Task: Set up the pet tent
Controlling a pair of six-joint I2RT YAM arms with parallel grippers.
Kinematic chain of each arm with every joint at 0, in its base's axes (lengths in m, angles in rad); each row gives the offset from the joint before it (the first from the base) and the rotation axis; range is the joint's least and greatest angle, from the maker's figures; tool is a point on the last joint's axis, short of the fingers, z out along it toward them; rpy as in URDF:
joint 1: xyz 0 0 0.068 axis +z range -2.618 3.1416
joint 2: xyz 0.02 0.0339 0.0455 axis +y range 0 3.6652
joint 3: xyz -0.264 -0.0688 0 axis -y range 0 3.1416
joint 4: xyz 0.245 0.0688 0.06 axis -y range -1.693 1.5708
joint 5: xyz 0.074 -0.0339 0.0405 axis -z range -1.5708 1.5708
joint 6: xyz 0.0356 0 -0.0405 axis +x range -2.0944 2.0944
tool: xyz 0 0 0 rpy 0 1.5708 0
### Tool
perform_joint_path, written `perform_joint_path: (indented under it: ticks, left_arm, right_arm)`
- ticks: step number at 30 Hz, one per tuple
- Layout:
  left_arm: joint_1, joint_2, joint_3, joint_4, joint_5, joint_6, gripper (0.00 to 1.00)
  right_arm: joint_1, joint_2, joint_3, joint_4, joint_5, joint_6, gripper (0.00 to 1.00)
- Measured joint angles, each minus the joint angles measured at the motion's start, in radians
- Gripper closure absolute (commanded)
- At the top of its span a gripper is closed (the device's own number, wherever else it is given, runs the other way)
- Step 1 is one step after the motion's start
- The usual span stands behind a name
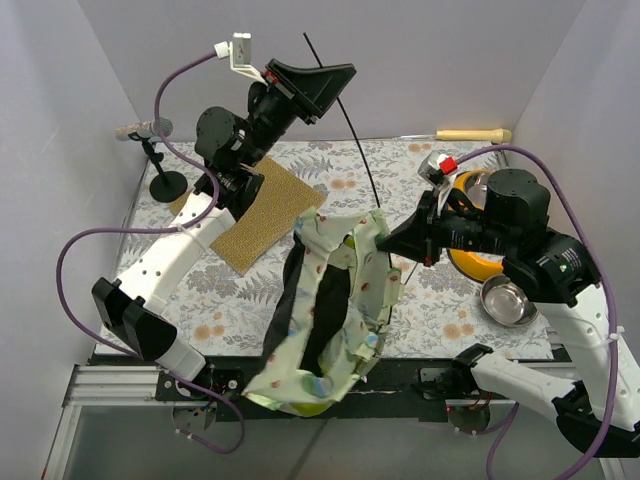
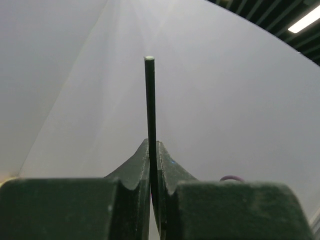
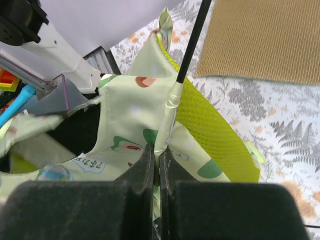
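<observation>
The pet tent (image 1: 335,300) hangs limp near the table's front edge, pale green printed fabric with black underside and lime lining (image 3: 210,125). A thin black pole (image 1: 350,120) rises from its top corner up toward the back. My left gripper (image 1: 330,75) is raised high at the back and shut on the pole's upper end (image 2: 150,110). My right gripper (image 1: 395,240) is shut on the fabric sleeve (image 3: 167,120) where the pole (image 3: 192,42) enters the tent's right edge.
A brown textured mat (image 1: 265,215) lies behind the tent on the floral tablecloth. A yellow bowl (image 1: 470,262) and a steel bowl (image 1: 508,300) sit at the right. A microphone stand (image 1: 165,180) is at the left, a wooden stick (image 1: 473,134) at the back right.
</observation>
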Motion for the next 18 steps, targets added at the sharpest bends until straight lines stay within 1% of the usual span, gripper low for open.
perform_joint_path:
  ticks: [1,5,8,11,13,16,18]
  left_arm:
    - [0.002,-0.012,-0.056,0.013,-0.006,0.0,1.0]
    - [0.026,-0.031,-0.168,0.043,-0.021,-0.005,1.0]
    - [0.029,-0.053,-0.212,0.073,-0.017,-0.005,1.0]
    - [0.023,-0.076,-0.204,0.116,0.014,0.013,1.0]
    - [0.016,-0.082,-0.164,0.142,0.037,0.035,1.0]
    - [-0.005,-0.092,-0.1,0.174,0.101,0.069,1.0]
    - [-0.024,-0.116,-0.103,0.19,0.127,0.089,1.0]
  right_arm:
    - [0.0,-0.005,-0.011,-0.015,0.001,0.0,0.99]
    - [-0.002,-0.019,-0.022,-0.061,0.019,-0.007,0.99]
    - [-0.002,-0.043,-0.035,-0.07,0.035,-0.017,0.99]
    - [-0.002,-0.056,-0.042,-0.054,0.05,-0.034,0.99]
    - [-0.002,-0.051,-0.042,-0.018,0.048,-0.046,0.99]
    - [-0.002,-0.035,-0.042,0.031,0.016,-0.083,0.99]
    - [-0.002,-0.029,-0.043,0.038,-0.014,-0.114,0.99]
